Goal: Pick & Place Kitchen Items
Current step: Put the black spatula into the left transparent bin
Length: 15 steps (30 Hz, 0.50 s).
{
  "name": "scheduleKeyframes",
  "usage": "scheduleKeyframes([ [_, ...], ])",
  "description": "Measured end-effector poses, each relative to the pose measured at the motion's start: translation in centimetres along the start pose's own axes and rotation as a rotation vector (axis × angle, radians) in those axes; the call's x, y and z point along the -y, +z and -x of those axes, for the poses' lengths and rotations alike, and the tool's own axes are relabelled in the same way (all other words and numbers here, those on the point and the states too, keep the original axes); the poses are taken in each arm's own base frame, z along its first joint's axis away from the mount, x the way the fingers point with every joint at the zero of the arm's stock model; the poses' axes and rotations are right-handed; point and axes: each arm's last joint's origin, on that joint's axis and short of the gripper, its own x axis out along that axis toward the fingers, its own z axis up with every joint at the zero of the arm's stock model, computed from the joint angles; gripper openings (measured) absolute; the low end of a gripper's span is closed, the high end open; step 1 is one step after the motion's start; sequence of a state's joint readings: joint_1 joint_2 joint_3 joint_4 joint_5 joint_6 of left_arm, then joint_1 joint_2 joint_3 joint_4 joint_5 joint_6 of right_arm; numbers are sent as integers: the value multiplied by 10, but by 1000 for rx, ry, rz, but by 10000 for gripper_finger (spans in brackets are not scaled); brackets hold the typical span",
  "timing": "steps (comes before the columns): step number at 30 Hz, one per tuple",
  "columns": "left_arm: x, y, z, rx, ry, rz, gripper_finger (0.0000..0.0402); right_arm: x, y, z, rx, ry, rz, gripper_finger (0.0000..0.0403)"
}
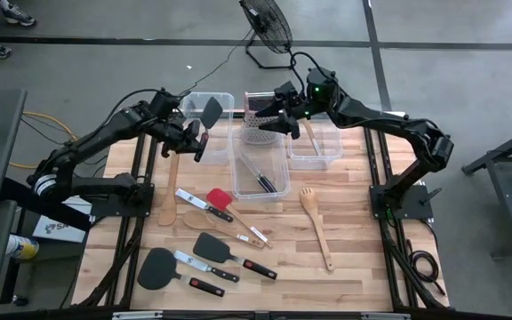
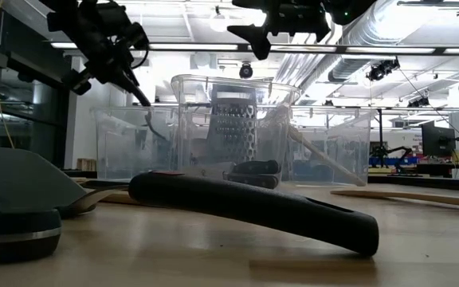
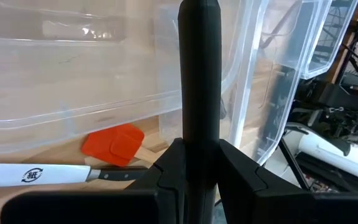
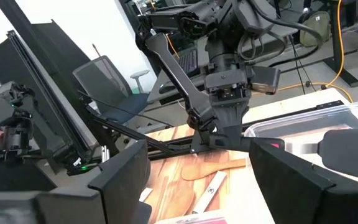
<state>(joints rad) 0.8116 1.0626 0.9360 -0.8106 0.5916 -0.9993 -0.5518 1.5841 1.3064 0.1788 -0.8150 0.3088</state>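
My left gripper [image 1: 197, 140] is shut on a black spatula [image 1: 212, 111], whose blade hangs over the far-left clear bin [image 1: 223, 100]. In the low view the spatula [image 2: 146, 108] slants down from the gripper [image 2: 122, 68] toward that bin. My right gripper [image 1: 272, 118] hovers open above the steel grater [image 1: 260, 124], holding nothing; in its own view the fingers [image 4: 123, 180] stand wide apart. On the table lie a red spatula [image 1: 220, 198], two black spatulas [image 1: 212, 246], knives [image 1: 194, 199], wooden spoons [image 1: 169, 191] and a wooden fork [image 1: 316, 227]. My left gripper pinches the spatula's black handle [image 3: 199, 134] between its two fingers [image 3: 166, 171]. The handle runs across the fingers at their tips. The fingers slant down toward the table's right. The spatula is lifted clear, blade end lowest, over the bin.
The middle bin [image 1: 278, 188] holds black-handled knives; the right bin [image 1: 332, 156] holds a wooden utensil. The grater stands between the bins at the far side. A big black handle [image 2: 253, 207] lies close before the low camera. A fan [image 1: 269, 27] stands on the floor behind.
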Motion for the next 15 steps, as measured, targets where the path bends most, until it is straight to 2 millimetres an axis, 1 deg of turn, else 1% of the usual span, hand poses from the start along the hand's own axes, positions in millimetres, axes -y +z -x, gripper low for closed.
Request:
scheduleKeyframes([
  [3,0,0,0,13,9,1,62,0,0,0,0,0,0,275],
  [9,0,1,0,30,18,-1,100,0,0,0,1,0,1,275],
  [15,0,0,3,48,16,-8,107,0,0,0,0,-4,-1,275],
])
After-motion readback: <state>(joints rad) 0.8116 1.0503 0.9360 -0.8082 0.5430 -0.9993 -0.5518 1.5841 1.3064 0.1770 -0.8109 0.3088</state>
